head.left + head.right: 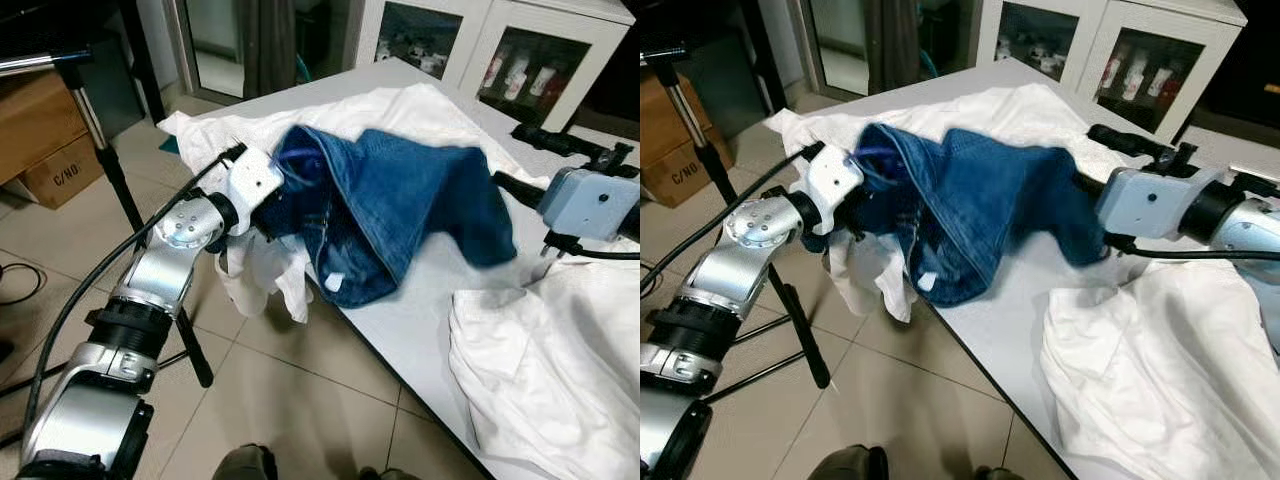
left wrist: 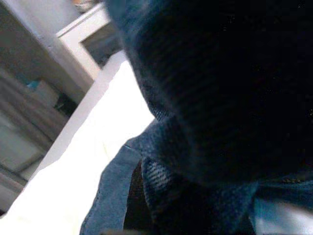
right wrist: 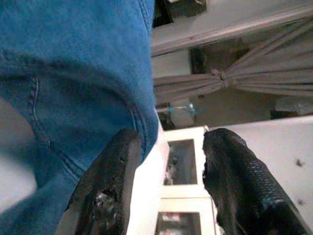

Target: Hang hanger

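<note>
Holding the jeans [image 1: 400, 210] aloft, your left gripper [image 1: 285, 205] is buried, grip unclear; your right gripper [image 3: 166, 188] gapes beside them.

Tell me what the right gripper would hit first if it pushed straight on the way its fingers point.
Probably the blue denim garment. The right gripper is open and points into the cloth, with one finger already at its edge. Beyond lies the white cabinet, though depth there is hard to judge.

left gripper [image 1: 285, 205] fingers buried in blue denim garment [image 1: 400, 205], denim blurred close up in left wrist view
</note>
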